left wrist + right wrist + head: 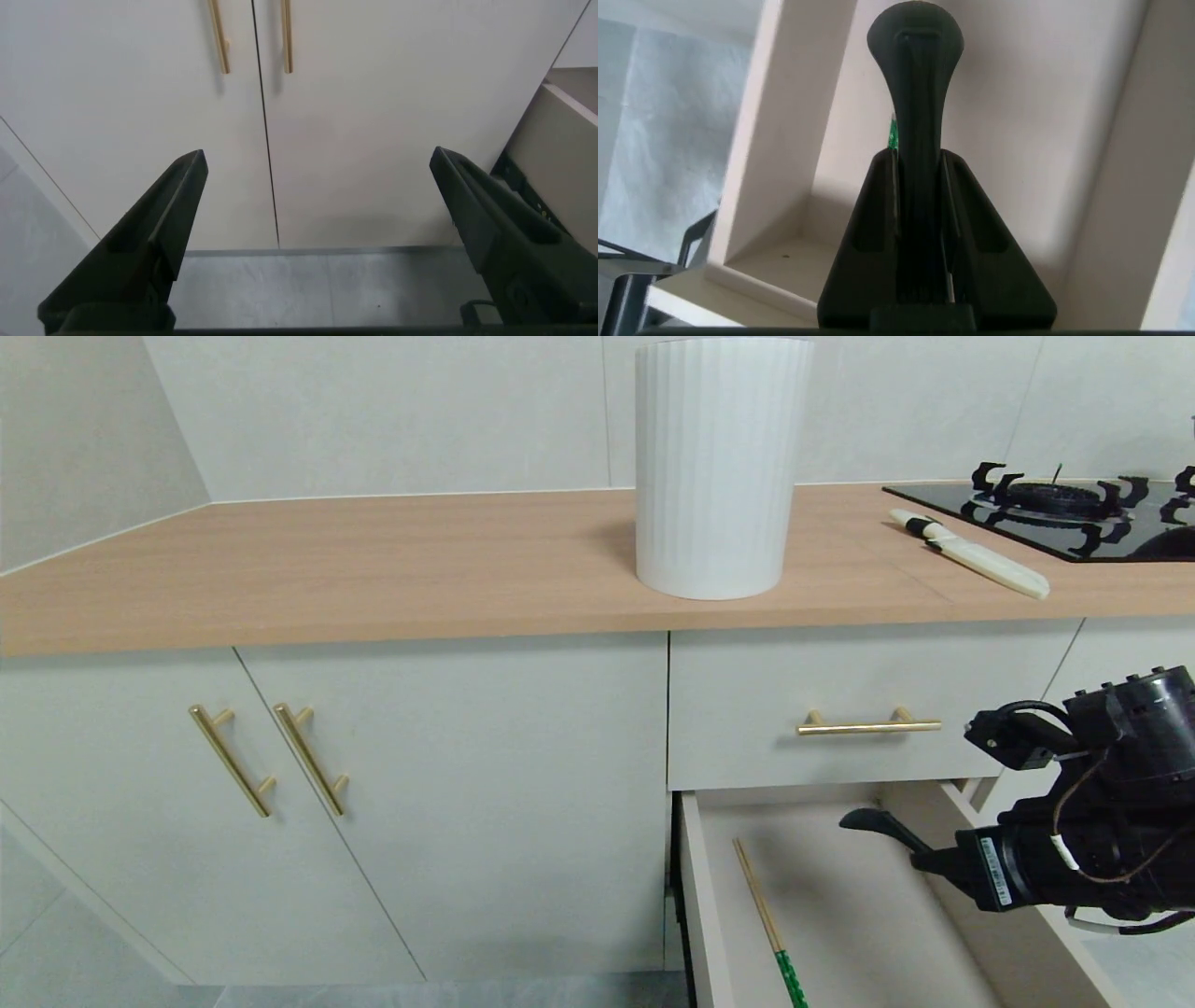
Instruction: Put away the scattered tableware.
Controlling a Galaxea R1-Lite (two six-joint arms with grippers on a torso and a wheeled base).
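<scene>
Wooden counter point(373, 560): white ribbed container point(714, 467) near front edge, knife point(971, 555) beside stove point(1055, 509). Open drawer point(695, 896): chopsticks point(764, 905) near left wall; right gripper point(864, 821) above, pressed together. Left gripper point(318, 161) spread apart, facing cupboard doors point(374, 121).

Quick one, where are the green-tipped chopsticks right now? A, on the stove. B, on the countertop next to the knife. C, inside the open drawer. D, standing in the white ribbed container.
C: the chopsticks lie on the bottom of the open drawer, below the countertop where the knife rests.
</scene>
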